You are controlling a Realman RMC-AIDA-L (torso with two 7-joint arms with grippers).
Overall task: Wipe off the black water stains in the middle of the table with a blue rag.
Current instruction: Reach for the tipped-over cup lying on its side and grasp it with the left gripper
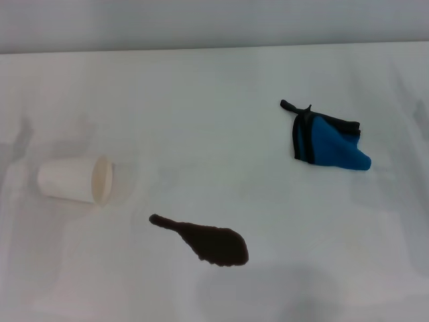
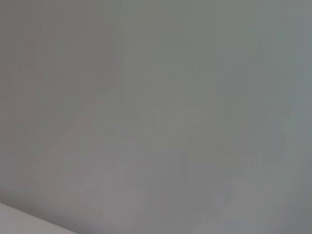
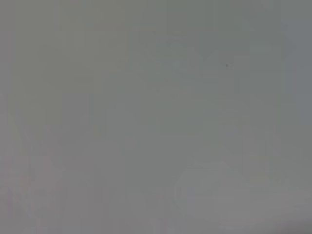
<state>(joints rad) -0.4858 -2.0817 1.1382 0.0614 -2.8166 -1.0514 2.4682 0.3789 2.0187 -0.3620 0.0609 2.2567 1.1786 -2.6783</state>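
In the head view the black water stains (image 1: 208,241) form one dark tadpole-shaped blotch on the white table (image 1: 214,121), near the front middle, its thin tail pointing left. The blue rag (image 1: 328,142) lies crumpled with black edging and a short loop at the right, farther back than the blotch. Neither gripper shows in any view. Both wrist views hold only a plain grey surface.
A white paper cup (image 1: 74,180) lies on its side at the left, its mouth facing right, apart from the blotch. The table's far edge meets a pale wall at the top.
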